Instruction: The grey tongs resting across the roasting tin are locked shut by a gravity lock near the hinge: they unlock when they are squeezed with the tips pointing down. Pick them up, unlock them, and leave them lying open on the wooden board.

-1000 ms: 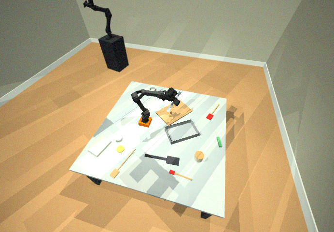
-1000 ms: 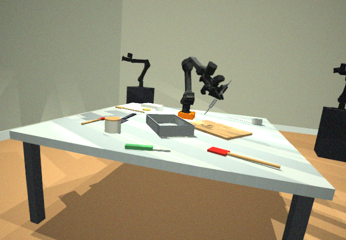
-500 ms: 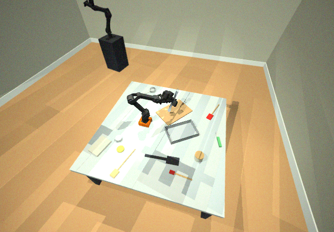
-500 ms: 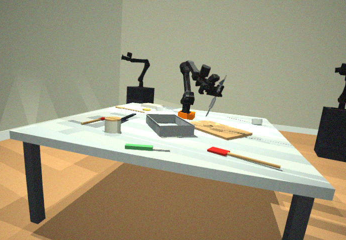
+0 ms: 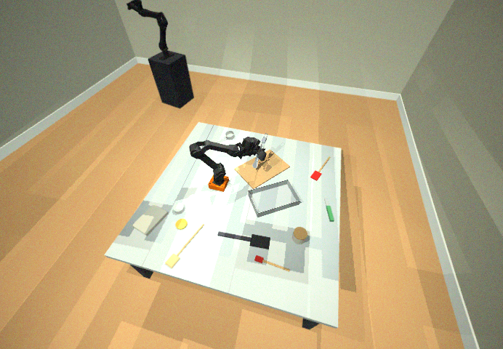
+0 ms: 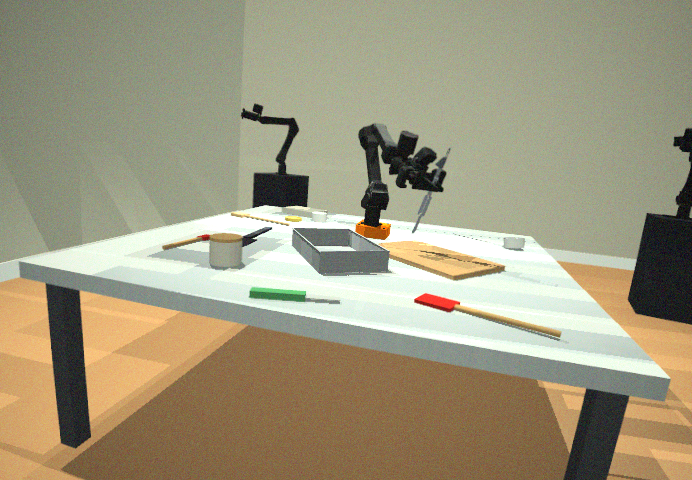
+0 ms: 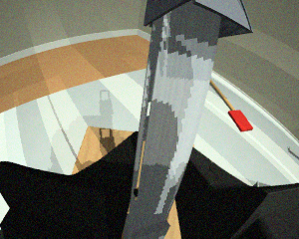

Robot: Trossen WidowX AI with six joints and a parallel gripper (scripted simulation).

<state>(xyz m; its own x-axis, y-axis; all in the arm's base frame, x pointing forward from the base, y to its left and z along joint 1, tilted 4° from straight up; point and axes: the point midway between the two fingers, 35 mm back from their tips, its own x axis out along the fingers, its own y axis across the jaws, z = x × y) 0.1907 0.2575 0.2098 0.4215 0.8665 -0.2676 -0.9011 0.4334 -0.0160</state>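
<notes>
My gripper [image 5: 262, 155] [image 6: 436, 182] [image 7: 155, 139] is shut on the grey tongs [image 5: 255, 163] [image 6: 426, 205] [image 7: 176, 100]. It holds them in the air, steeply tilted, above the wooden board [image 5: 256, 179] [image 6: 471, 270] [image 7: 85, 144] and clear of it. The arms of the tongs look close together. Which end points down is too small to tell, and the lock cannot be made out. The fingers hide part of the tongs. The roasting tin [image 5: 278, 208] [image 6: 352, 262] stands beside the board, with nothing across it.
A red spatula [image 5: 315, 175] [image 6: 436, 302] [image 7: 240, 120] and a green-handled knife [image 5: 330, 213] [image 6: 277, 293] lie beyond the board and tin. A lidded jar [image 5: 300, 234] [image 6: 225, 251] and a black turner [image 5: 259, 241] stand or lie past the tin. A small white dish [image 5: 230, 134] [image 6: 514, 242] is near the back edge.
</notes>
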